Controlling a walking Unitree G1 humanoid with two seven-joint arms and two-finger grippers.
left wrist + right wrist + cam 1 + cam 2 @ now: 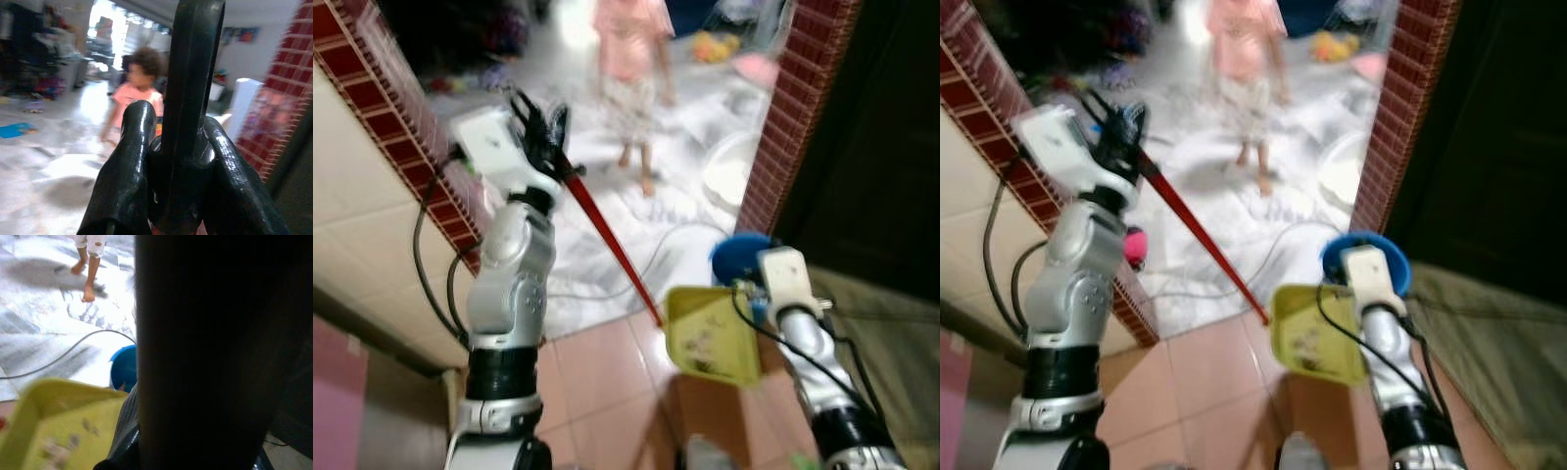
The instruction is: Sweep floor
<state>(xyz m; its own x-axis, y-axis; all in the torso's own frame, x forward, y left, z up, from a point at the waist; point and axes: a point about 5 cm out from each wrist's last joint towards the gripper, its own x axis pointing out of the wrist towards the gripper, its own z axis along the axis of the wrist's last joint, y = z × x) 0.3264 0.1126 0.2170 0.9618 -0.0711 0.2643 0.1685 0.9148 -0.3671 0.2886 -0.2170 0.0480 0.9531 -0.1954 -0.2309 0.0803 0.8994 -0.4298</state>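
Observation:
My left gripper [543, 132] is raised at the left and shut on the top of a red dustpan handle [612, 245]. The handle slants down to the right, towards the pink floor tiles. In the left wrist view the black fingers [132, 161] clamp a dark rod [190, 73]. At the right, the red handle holds a yellow dustpan [710, 336] above the tiles, with specks of dirt in it. A dark handle [195, 347] blocks much of the right wrist view, and the dustpan [54, 431] lies beside it.
A person in pink [631, 59] stands barefoot on the white marble floor ahead. A blue bucket [739, 255] sits behind the dustpan, a white basin [729, 171] beyond it. A cable [675, 240] crosses the floor. Brick pillars [793, 108] frame the doorway.

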